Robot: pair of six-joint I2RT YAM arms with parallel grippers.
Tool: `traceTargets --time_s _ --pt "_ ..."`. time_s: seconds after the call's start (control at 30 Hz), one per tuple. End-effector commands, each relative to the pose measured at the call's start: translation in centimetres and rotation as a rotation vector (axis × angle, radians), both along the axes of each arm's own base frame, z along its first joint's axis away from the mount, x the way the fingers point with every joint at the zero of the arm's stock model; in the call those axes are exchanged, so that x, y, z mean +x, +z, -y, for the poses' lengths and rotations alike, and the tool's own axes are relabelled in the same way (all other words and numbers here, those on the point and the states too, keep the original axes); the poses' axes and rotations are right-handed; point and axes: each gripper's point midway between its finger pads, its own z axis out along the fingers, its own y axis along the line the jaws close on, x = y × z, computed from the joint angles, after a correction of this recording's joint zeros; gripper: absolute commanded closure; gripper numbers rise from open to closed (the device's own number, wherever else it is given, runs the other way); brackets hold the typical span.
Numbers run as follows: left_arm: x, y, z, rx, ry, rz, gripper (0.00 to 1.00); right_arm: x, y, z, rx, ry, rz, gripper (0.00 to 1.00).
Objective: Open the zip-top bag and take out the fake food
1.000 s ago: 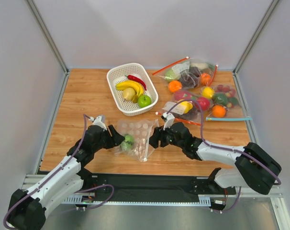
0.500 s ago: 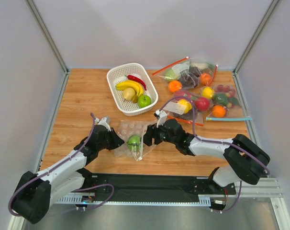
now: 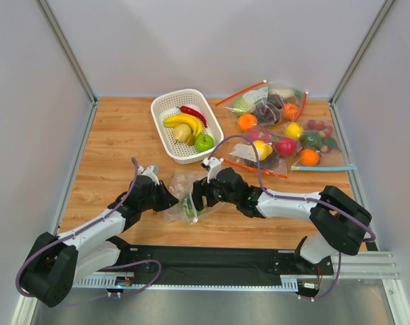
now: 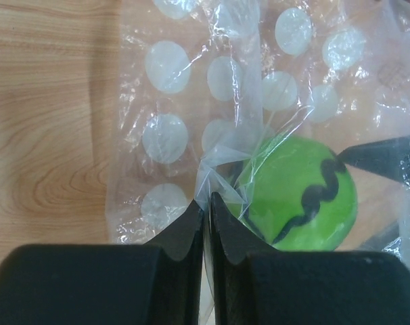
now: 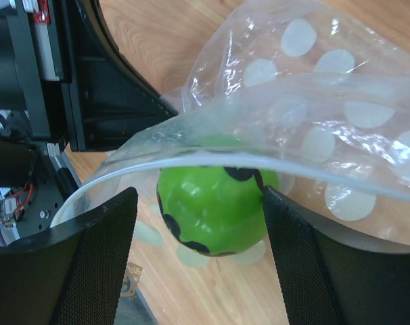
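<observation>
- Lower centre of the top view: zip-top bag (image 3: 181, 184), clear plastic with white dots, crumpled on the wooden desk (image 3: 117, 135) between the left arm (image 3: 97, 230) and the right arm (image 3: 293, 203)
- Left jaws, left wrist view: pressed together at the bottom centre of the frame, pinching a raised fold of the dotted plastic
- Just right of that fold, inside the bag: bagged watermelon (image 4: 296, 193), bright green, with a black squiggle across its skin
- Right jaws, right wrist view: spread wide, one at the lower left and one at the lower right of the frame, with the bag's white-edged open rim arching across the gap above them; contact with the plastic not discernible
- Centre of the same view: the bagged watermelon, partly under the upper dotted sheet, level with the gap between the spread jaws
- Upper centre of the top view: white basket (image 3: 171, 99), just behind the bag, holding a banana (image 3: 183, 120), a red chili (image 3: 193, 112), a yellowish round fruit (image 3: 183, 133) and a basket apple (image 3: 204, 142)
- Upper right of the top view: undotted bags (image 3: 272, 112) with red and blue zip strips, filled with mixed fruit pieces, lying near the right edge of the desk
</observation>
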Motion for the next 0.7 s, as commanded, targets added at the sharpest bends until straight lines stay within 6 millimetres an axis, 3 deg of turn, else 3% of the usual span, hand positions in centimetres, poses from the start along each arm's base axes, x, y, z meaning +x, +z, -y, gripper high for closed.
traceTargets --time_s 0.0,0.13,0.5,0.67 --pt "1.0 1.5 0.6 -0.032 -0.015 0.063 0.89 -0.2 -0.3 -0.4 -0.065 0.010 0.028 0.23" --pt "0.9 1.6 0.6 -0.035 -0.020 0.069 0.89 -1.1 -1.1 -0.9 -0.122 0.010 0.037 0.20" --pt "0.4 1.8 0.7 -0.054 -0.032 0.071 0.94 -0.9 -3.8 -3.0 -0.184 0.011 0.006 0.16" --pt "0.4 2.2 0.7 -0.058 -0.028 0.084 0.94 -1.3 -5.3 -3.0 -0.226 0.024 -0.015 0.15"
